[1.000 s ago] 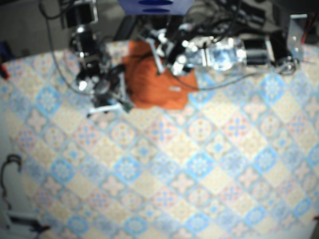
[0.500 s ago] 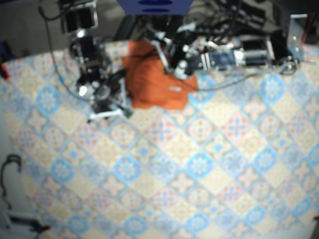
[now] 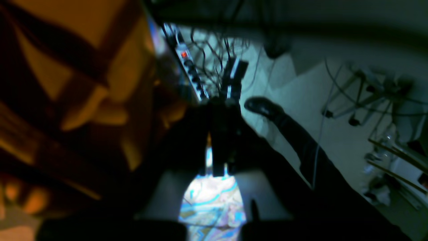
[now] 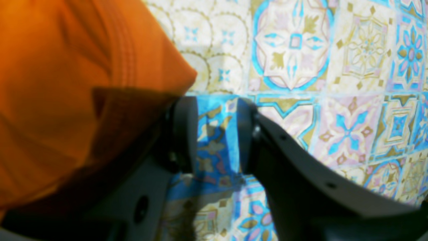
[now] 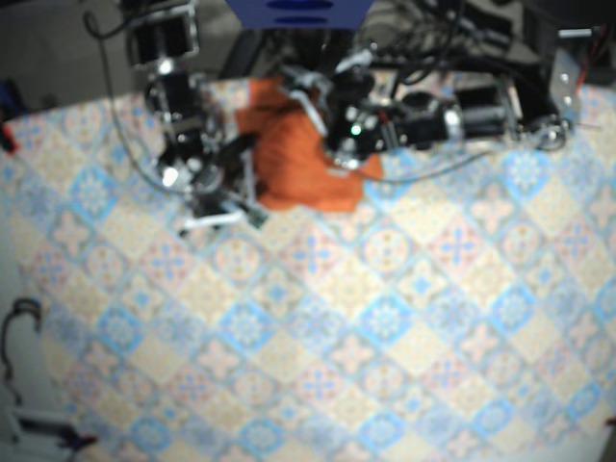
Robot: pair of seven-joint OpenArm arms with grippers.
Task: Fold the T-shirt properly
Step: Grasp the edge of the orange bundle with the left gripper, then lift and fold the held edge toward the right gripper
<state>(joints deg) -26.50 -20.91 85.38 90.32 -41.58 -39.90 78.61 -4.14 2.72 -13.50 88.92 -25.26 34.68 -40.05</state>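
Shirt: orange T-shirt point(image 5: 303, 159) bunched at far edge of patterned table point(image 5: 385, 337).
Right hand point(image 4: 217, 134): released, at shirt's edge.
Left hand point(image 3: 220, 134): grip unclear.

The T-shirt point(image 5: 303, 168) lay on the tabletop point(image 5: 385, 337) near its far edge, the right end effector point(image 4: 217, 134) just beside it.

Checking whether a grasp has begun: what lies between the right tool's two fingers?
Only bare patterned tablecloth, in the right wrist view. The right tool is open; the orange T-shirt lies beside one finger, outside the gap.
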